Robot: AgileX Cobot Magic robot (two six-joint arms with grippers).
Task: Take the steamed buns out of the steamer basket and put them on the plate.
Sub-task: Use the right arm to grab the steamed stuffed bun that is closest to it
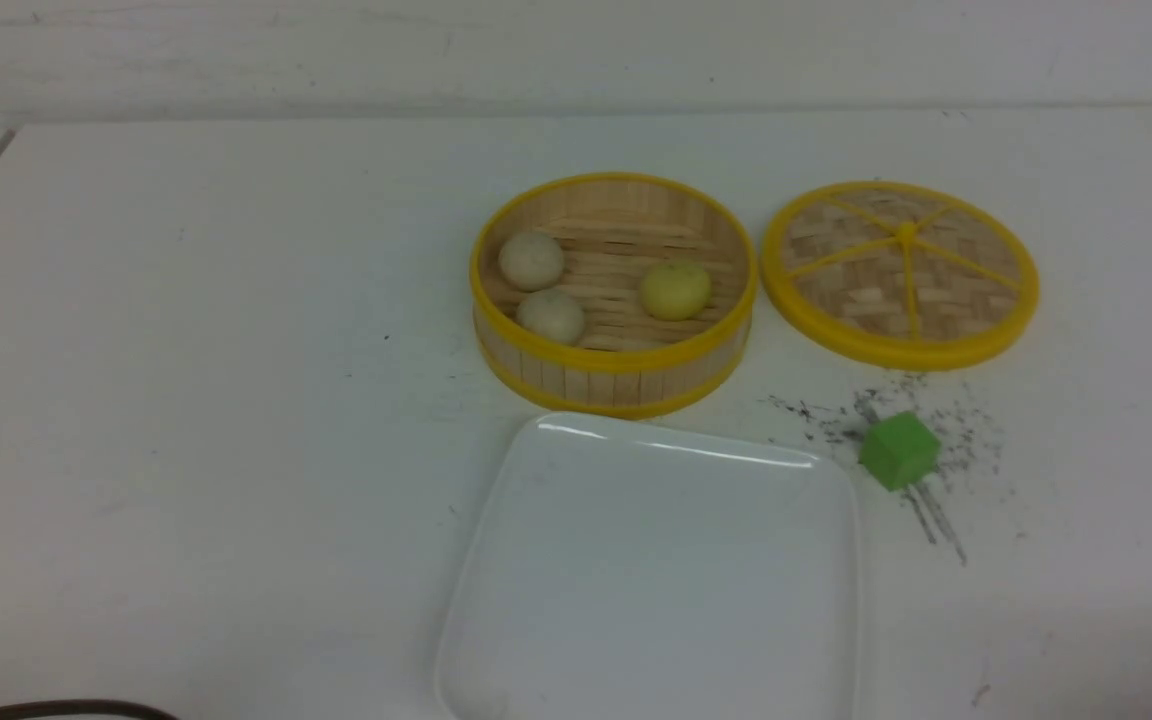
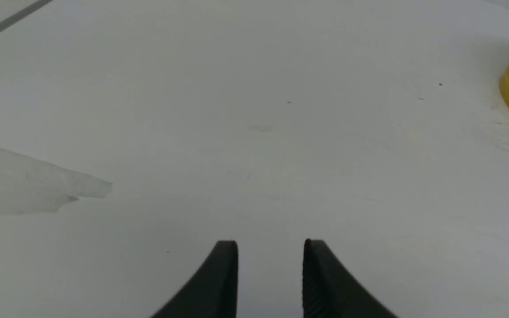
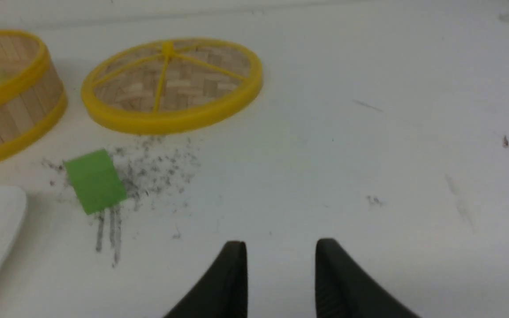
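Bamboo round yellow-rimmed steamer basket (image 1: 616, 380) holds three small steamed buns (image 1: 675, 290), well ahead of my left end effector (image 2: 271, 244) and right end effector (image 3: 282, 243), both parted, empty; I'd descend straight, clearing its rim.

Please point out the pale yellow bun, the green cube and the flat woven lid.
Pale yellow round bun (image 1: 674, 290), front view, middle of its top.
Small green cube (image 1: 899, 450), front view, centre of the cube.
Flat woven yellow-rimmed lid (image 1: 898, 275), front view, woven face near the hub.
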